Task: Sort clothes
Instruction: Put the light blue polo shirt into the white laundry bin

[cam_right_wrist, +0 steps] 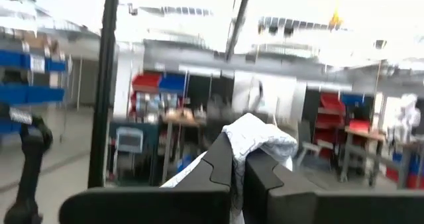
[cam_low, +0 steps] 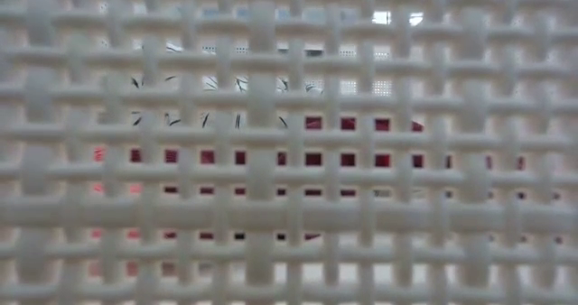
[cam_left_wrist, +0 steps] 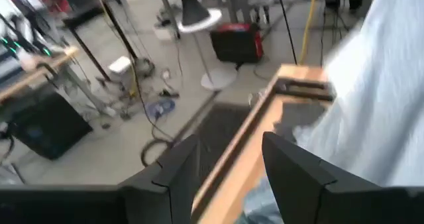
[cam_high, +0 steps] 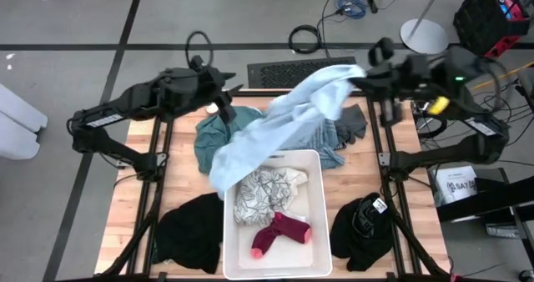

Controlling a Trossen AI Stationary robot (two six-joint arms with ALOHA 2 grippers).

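Observation:
My right gripper (cam_high: pixel 365 72) is raised over the table's far right part and is shut on a light blue garment (cam_high: pixel 279 119). The garment stretches from the gripper down toward the white bin (cam_high: pixel 315 232). My left gripper (cam_high: pixel 225 97) is open and empty near the table's far edge, beside the garment; the table's edge shows between its fingers (cam_left_wrist: pixel 228 168). A teal garment (cam_high: pixel 210 142), a blue-white striped one (cam_high: pixel 327 142) and a dark grey one (cam_high: pixel 355 122) lie at the far side. In the bin lie a white patterned garment (cam_high: pixel 265 190) and a magenta sock (cam_high: pixel 279 232). My right gripper pinches a bunched end of the light blue garment (cam_right_wrist: pixel 260 136) between its two fingers; a wad of cloth bulges out past the fingertips. The fingers lie about level, coming from the table's right. The garment hangs slanting down, and its lower end (cam_high: pixel 222 175) is at the bin's far left corner.
Black garments lie near the front left (cam_high: pixel 190 232) and front right (cam_high: pixel 360 228) of the wooden table (cam_high: pixel 129 207). The bin's lattice wall (cam_low: pixel 289 143) fills the low view, with magenta showing through its holes. Cables and stands lie on the floor beyond the far edge.

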